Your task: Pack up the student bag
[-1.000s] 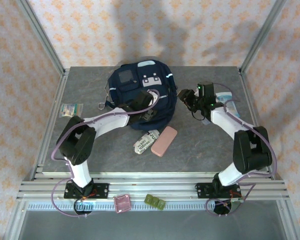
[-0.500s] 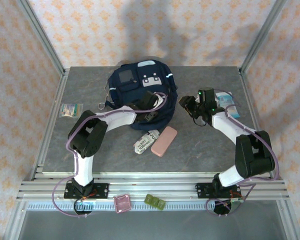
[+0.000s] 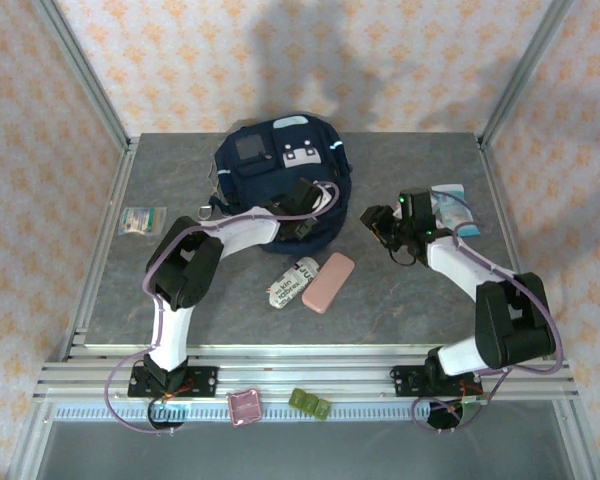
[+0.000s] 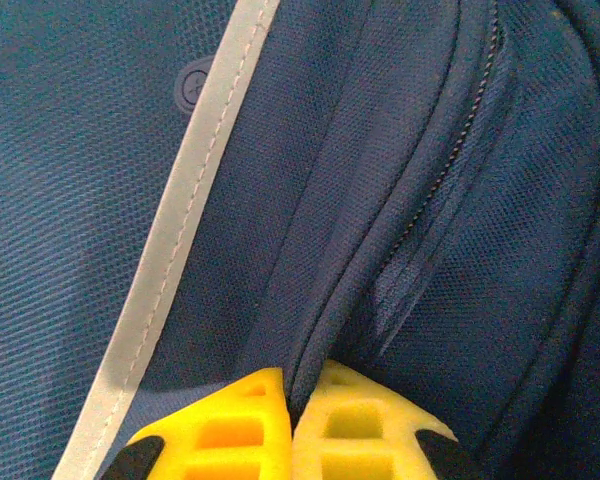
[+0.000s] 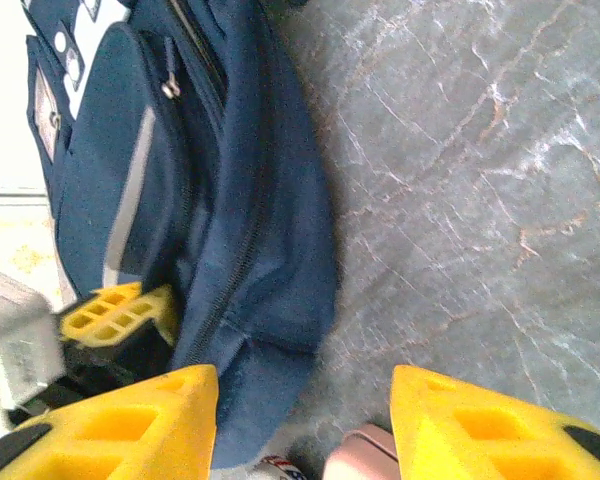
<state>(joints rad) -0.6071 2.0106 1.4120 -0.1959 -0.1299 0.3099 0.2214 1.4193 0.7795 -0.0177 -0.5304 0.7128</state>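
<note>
While your left pincer (image 4: 298, 388) pinches the navy-blue fabric backpack (image 3: 252, 186), your right pincer (image 5: 305, 400) hangs spread beside it.

student bag (image 3: 280, 165) far-centre on table (image 3: 400, 300). Left gripper (image 4: 296, 395) on its near edge, right gripper (image 3: 380, 222) just right of it (apart). Packet (image 3: 290, 283) and case (image 3: 328, 282) side by side in front; pouch (image 3: 142, 219) far left.
</note>
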